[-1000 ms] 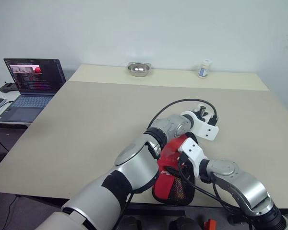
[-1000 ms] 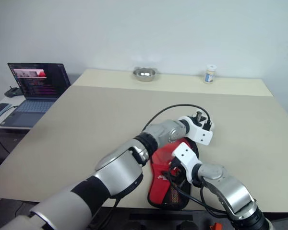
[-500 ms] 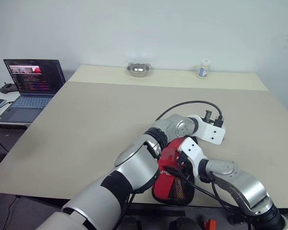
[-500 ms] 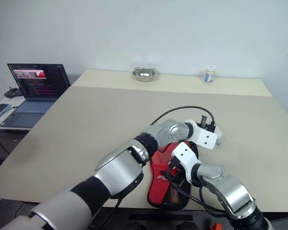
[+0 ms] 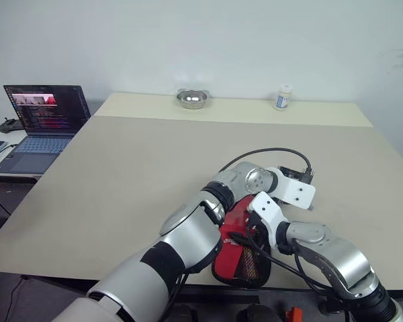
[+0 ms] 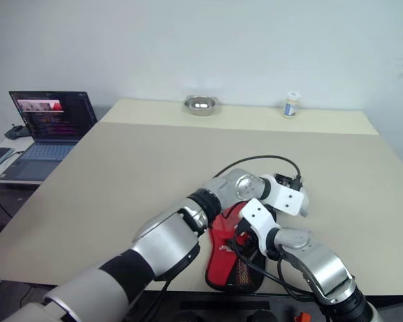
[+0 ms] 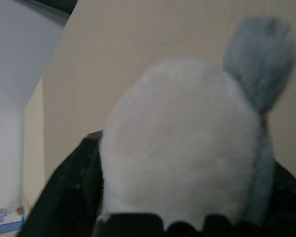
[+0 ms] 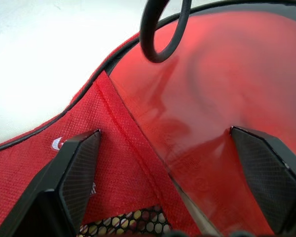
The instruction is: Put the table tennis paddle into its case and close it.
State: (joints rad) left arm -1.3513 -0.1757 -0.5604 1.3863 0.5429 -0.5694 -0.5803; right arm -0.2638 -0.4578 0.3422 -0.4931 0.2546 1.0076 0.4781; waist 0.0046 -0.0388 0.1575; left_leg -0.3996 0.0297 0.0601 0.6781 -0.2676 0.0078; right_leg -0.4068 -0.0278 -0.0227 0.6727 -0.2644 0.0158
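Lying at the tabletop's (image 5: pixel 121 168) near edge, the red case (image 5: pixel 238 258) held the paddle's (image 8: pixel 222 94) red face inside. Right claw (image 8: pixel 172 163) stood spread over both. Left claw's spread I could not tell.

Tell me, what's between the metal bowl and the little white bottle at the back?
Nothing: between the metal bowl and the little white bottle lies bare table, in both eye views.

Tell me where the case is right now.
The case lies at the table's near edge, a little right of centre in the head views, red mesh side up, under both wrists. The right gripper hovers open over it.
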